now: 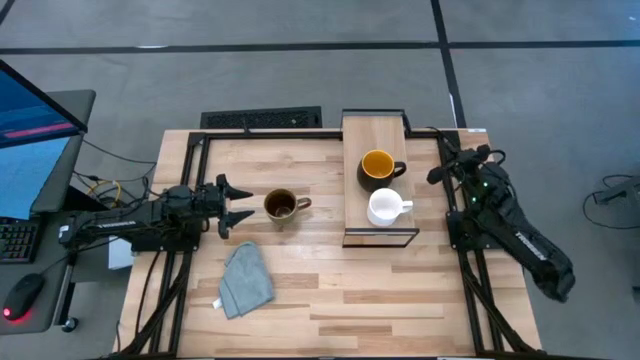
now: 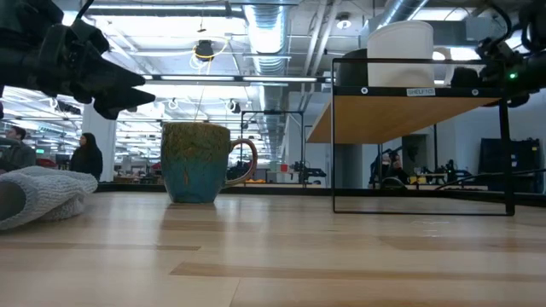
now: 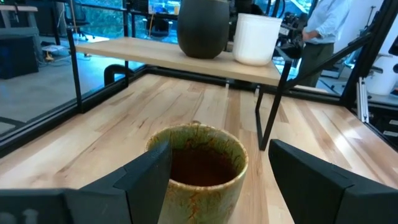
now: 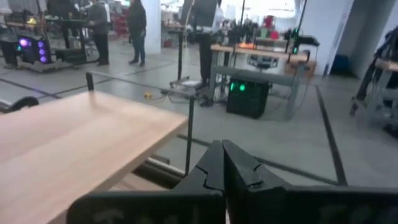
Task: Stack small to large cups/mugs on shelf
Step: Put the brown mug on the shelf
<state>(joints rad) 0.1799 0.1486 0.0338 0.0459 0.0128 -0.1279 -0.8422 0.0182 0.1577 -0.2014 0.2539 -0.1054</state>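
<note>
Left pincer (image 1: 240,204) spread wide, level, just beside olive-brown mug (image 1: 281,206); right pincer (image 1: 437,174) clenched, empty.

A grey-blue cloth (image 1: 245,280) lies crumpled on the bench (image 1: 330,300) at seven o'clock; a monitor (image 1: 30,130) stands at nine

mug right in front of my left gripper (image 1: 240,207) is olive-brown (image 1: 280,206), speckled rusty, teal-blue low down, dark inside; past it on the light wood shelf (image 1: 375,132), a dark mug (image 1: 377,168) with yellow-orange inside and a plain white one (image 1: 385,207); grey-blue cloth (image 1: 246,279) off to my side
</note>
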